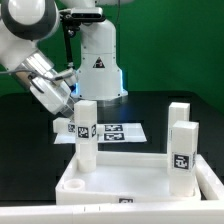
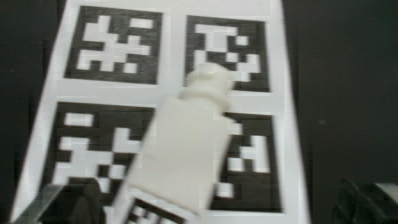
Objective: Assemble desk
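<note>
Desk panel: the wide white desk panel (image 1: 130,185) with a raised rim is seen lying flat on the black tabletop (image 1: 190,75), at the front of the exterior view.
Left leg: one white square leg (image 1: 85,130) is seen standing upright on the panel near the exterior view's left. A black-and-white tag is carried on its side.
Right legs: two more legs are seen standing upright on the panel at the exterior view's right. The back right leg (image 1: 179,116) is placed just behind the front right leg (image 1: 182,152). A tag is shown on the front one.
Marker board: the marker board (image 1: 112,131) is laid flat on the tabletop behind the panel, between the panel and the white robot base (image 1: 100,60).
End effector: the end effector (image 1: 62,100) is held low over a white leg lying on the marker board, behind the left leg. Its jaws are spread wide apart, and nothing is clamped.
Wrist view: a white leg (image 2: 178,150) is seen from above, with the marker board's tags behind it. A dark finger (image 2: 71,200) is shown off to one side of the leg, not touching it.
</note>
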